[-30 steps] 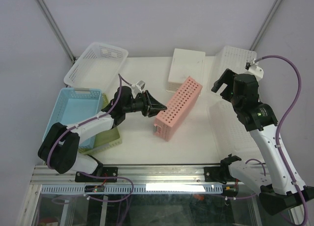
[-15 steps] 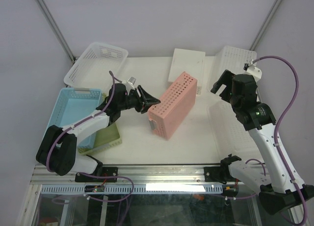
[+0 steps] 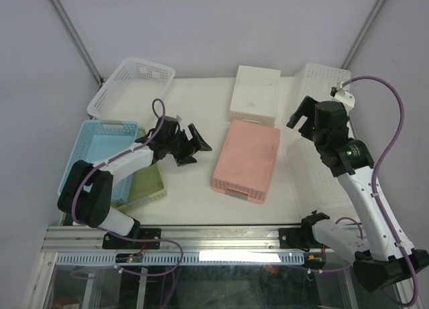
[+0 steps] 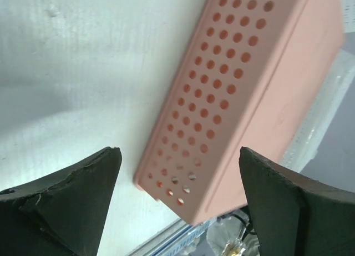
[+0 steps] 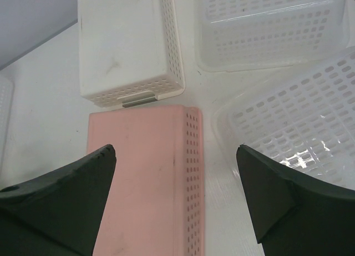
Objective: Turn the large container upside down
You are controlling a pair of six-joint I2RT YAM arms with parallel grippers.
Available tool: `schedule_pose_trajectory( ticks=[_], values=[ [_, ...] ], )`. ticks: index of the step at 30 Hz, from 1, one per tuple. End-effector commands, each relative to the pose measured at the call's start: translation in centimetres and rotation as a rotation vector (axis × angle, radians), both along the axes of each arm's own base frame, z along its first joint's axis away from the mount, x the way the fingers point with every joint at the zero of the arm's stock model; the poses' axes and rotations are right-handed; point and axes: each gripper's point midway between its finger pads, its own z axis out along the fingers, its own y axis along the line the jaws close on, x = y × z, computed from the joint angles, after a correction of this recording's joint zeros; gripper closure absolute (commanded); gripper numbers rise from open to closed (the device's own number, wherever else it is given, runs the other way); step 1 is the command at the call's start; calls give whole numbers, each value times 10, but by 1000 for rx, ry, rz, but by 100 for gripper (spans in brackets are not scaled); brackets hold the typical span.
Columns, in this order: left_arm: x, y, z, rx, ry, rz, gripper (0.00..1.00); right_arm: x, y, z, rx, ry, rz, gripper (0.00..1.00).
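Tipped since, one pink container [image 3: 247, 160] lies bottom-up; left tool [image 3: 193, 149], right tool [image 3: 301, 118] gape wide.

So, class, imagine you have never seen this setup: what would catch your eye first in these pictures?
The pink container stands out, lying bottom up in the middle of the white table. The left gripper sits open just to its left, not touching it. The right gripper hangs open above the table's right side, near the white baskets.

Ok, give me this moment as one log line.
pink container: bottom up, flat on table | left gripper: open, beside it, not touching | right gripper: open, overhead, empty
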Motion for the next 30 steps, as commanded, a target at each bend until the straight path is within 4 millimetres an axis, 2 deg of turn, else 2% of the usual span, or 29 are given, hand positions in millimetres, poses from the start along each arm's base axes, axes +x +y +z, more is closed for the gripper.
schedule_pose_trajectory(
  ticks=[1,8,12,15,20,22,24,26,28,30],
  values=[
    [5,8,3,71,-56,-20,9,8,1,12,17,-56,-5,6],
    [17,8,20,116,-145,-46,8,9,3,8,26,-48,2,6],
    [31,-4,38,135,-209,-63,7,12,9,5,46,-40,19,6],
    [30,-30,37,120,-217,-135,6,13,12,4,57,-35,30,6],
    [-2,-89,32,-1,-185,-348,4,10,10,3,50,-31,24,6],
    [-13,-106,35,-35,-174,-408,4,9,8,3,44,-30,20,6],
    [-25,-119,49,-90,-179,-478,4,9,7,3,38,-29,18,6],
    [-32,-123,72,-143,-217,-531,3,9,7,4,38,-28,19,6],
    [-30,-118,99,-148,-299,-545,2,9,7,5,39,-32,20,6],
    [-19,-100,122,-106,-364,-518,1,9,8,5,40,-33,21,6]
  ],
)
